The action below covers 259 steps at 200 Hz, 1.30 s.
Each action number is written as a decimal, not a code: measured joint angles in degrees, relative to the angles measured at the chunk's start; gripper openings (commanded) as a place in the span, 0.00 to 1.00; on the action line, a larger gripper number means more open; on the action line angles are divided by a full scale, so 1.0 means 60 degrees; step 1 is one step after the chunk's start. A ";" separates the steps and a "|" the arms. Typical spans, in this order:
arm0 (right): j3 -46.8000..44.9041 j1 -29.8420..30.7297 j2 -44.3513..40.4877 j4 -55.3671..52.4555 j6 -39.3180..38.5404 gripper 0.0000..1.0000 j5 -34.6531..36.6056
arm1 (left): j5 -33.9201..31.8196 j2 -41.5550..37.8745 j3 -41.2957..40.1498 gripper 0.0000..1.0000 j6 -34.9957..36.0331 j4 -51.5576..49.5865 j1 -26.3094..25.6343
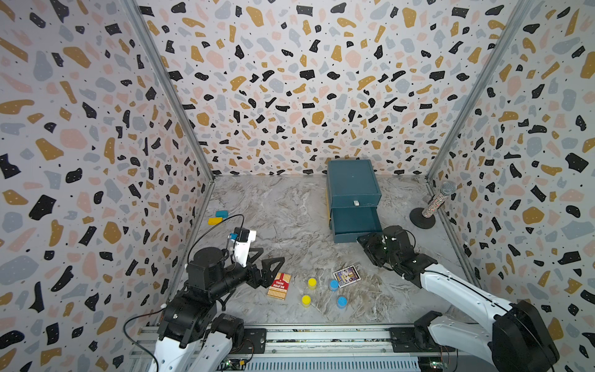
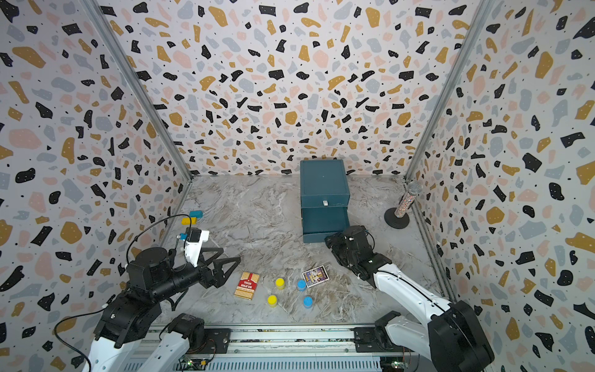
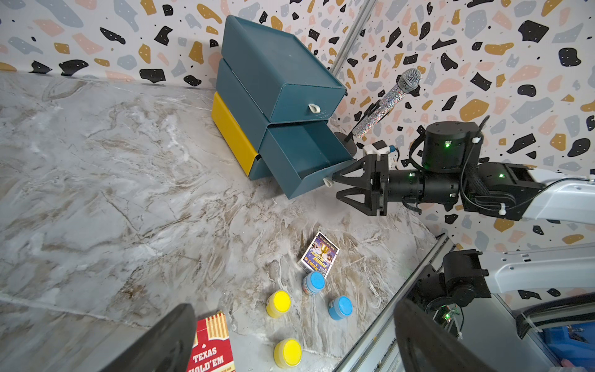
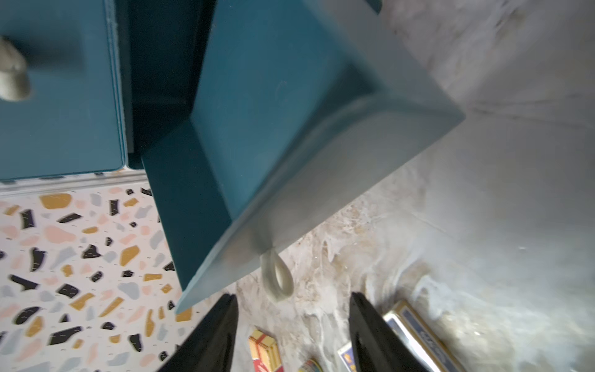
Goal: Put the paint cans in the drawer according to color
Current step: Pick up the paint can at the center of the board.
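The dark teal drawer chest (image 1: 352, 180) stands at the back; its middle drawer (image 1: 354, 225) is pulled out and its inside (image 3: 306, 148) looks bare. My right gripper (image 1: 367, 240) is open at that drawer's front. The pale pull tab (image 4: 276, 277) hangs free just ahead of the right gripper (image 4: 293, 295). Two yellow paint cans (image 1: 311, 282) (image 1: 306, 300) and two light blue ones (image 1: 334, 284) (image 1: 341, 301) stand near the front edge. My left gripper (image 1: 273, 256) hovers open and empty to their left, above a red card box.
A red Texas Hold'em card box (image 1: 279, 285) lies left of the cans and a purple card box (image 1: 346, 276) to their right. A glitter microphone on a stand (image 1: 439, 199) is by the right wall. Yellow and blue blocks (image 1: 215, 220) lie by the left wall.
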 measured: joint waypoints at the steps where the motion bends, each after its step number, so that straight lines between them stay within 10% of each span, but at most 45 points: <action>1: 0.0022 0.0007 -0.0015 -0.0055 -0.0044 0.58 0.0022 | 0.0000 0.0000 0.0000 0.98 0.0000 0.0000 0.0000; 72: 0.1872 0.3286 -0.0991 -0.4044 -0.4302 0.52 0.2565 | -0.0004 0.0000 0.0000 0.98 0.0000 0.0000 0.0000; 130: 0.3894 0.6178 0.1858 -0.5941 -0.6182 0.53 0.2692 | -0.0047 0.0000 0.0000 0.98 0.0000 -0.0004 0.0000; 259: 0.4102 0.6313 0.4430 -0.6087 -0.6433 0.56 0.1322 | -0.0175 0.0000 0.0000 0.98 0.0000 -0.0007 0.0004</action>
